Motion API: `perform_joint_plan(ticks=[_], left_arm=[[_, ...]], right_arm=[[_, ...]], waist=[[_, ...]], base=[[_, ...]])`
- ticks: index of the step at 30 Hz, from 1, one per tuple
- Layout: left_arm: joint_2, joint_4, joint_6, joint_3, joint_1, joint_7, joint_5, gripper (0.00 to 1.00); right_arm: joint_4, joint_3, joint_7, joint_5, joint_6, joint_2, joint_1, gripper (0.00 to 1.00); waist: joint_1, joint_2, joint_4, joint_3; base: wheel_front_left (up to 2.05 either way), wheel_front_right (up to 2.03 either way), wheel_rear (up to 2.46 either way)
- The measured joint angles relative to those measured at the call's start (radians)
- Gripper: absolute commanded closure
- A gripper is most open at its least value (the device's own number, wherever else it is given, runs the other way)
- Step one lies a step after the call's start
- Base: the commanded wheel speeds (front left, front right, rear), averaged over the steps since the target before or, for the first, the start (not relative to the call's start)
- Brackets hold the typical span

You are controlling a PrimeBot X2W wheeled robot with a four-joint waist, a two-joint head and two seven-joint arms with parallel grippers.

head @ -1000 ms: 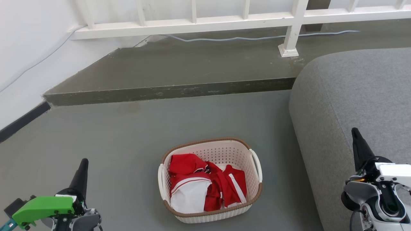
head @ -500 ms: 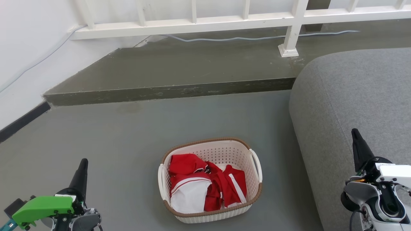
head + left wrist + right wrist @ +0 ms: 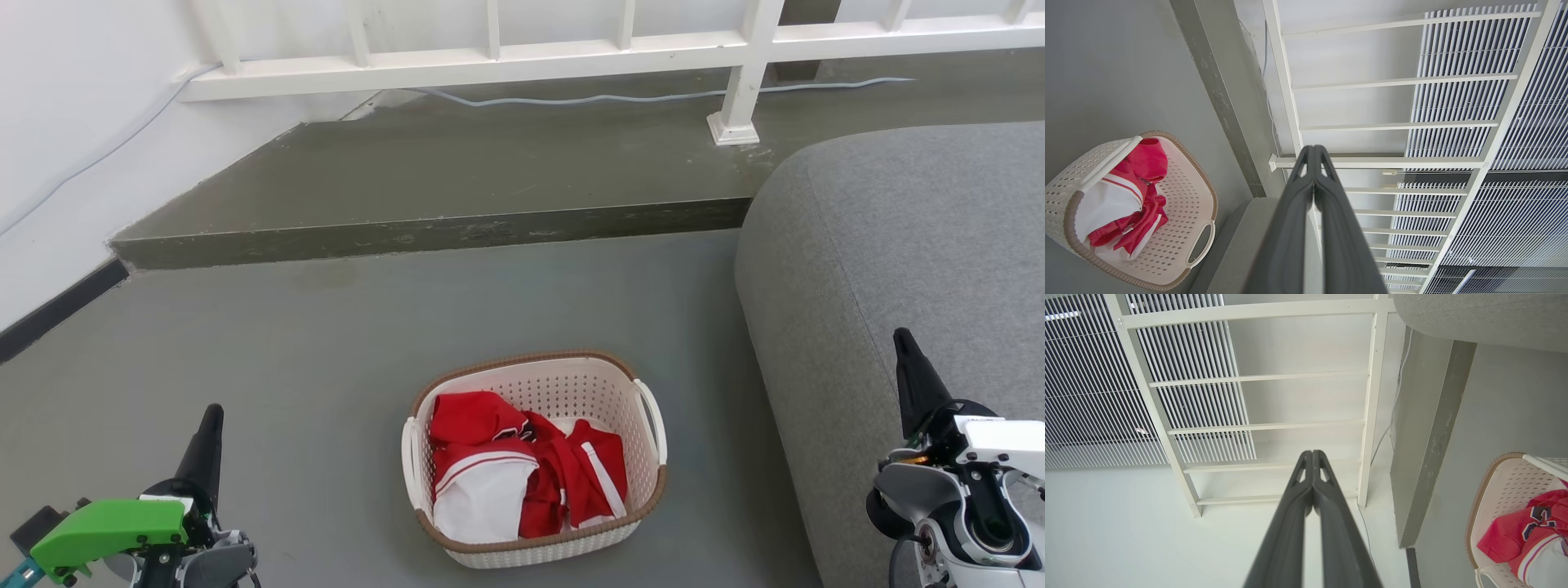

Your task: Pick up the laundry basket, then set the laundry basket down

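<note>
The laundry basket [image 3: 522,360] is seen standing upright on the grey floor [image 3: 326,367], open side up, between the two end effectors and well apart from both. Its long way seems to run from side to side in the head view, from one white loop handle [image 3: 407,461] to the other [image 3: 652,420], and it is turned a little so that the right end lies slightly further off. Its walls are made of cream plastic full of small holes, its corners are rounded, and a brown rim that looks woven runs round the top. Crumpled red and white clothes [image 3: 506,465] are piled inside. A soft grey cloth sofa [image 3: 898,229] with a rounded edge is found near the basket's right side. A step and a white railing [image 3: 490,61] are seen beyond. The left end effector [image 3: 212,415] is closed, its long dark fingers pressed together with nothing held. The right end effector [image 3: 903,339] is closed and empty too.
</note>
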Motion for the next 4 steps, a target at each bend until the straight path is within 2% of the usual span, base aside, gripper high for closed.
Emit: perform_joint_plan(ticks=[4], left_arm=[[0.000, 0.001, 0.000, 0.000, -0.001, 0.000, 0.000, 1.00]], right_arm=[[0.000, 0.000, 0.000, 0.000, 0.000, 0.000, 0.000, 1.00]], waist=[[0.0000, 0.0000, 0.000, 0.000]], base=[[0.00, 0.00, 0.00]])
